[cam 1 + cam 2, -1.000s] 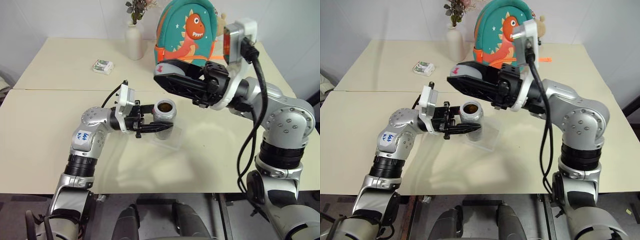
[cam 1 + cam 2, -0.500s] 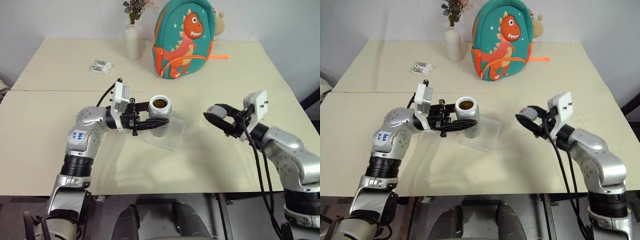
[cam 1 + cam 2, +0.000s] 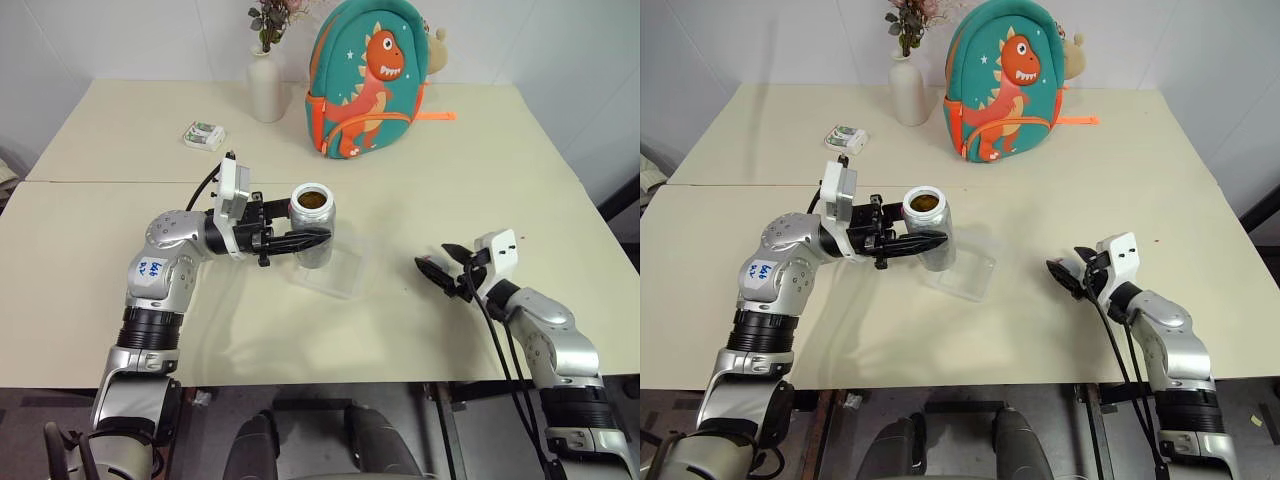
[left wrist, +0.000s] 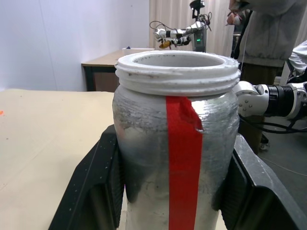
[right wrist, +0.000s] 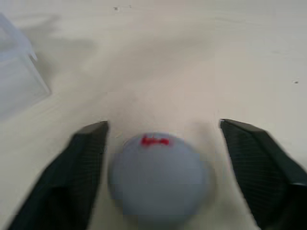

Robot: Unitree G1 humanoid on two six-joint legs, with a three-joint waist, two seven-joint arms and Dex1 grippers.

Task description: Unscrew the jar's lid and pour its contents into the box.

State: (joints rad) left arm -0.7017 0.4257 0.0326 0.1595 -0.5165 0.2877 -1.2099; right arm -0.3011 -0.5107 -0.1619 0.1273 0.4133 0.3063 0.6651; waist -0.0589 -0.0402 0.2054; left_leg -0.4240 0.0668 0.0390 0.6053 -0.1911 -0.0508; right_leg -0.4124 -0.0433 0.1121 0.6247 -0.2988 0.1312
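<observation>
Left gripper (image 3: 318,238) jaws clamped on small silver plastic jar (image 3: 313,226) with red streak, lid off, held upright over shallow clear plastic square box (image 3: 336,272) on beige table (image 3: 120,240). Right gripper (image 5: 160,177) jaws spread wide, gaps either side of round grey lid (image 5: 158,175) with red mark, low on table right of box. Brown contents (image 3: 312,199) inside jar.

A robotics lab: another robot arm (image 4: 180,34) behind plain tables (image 3: 130,120).
</observation>
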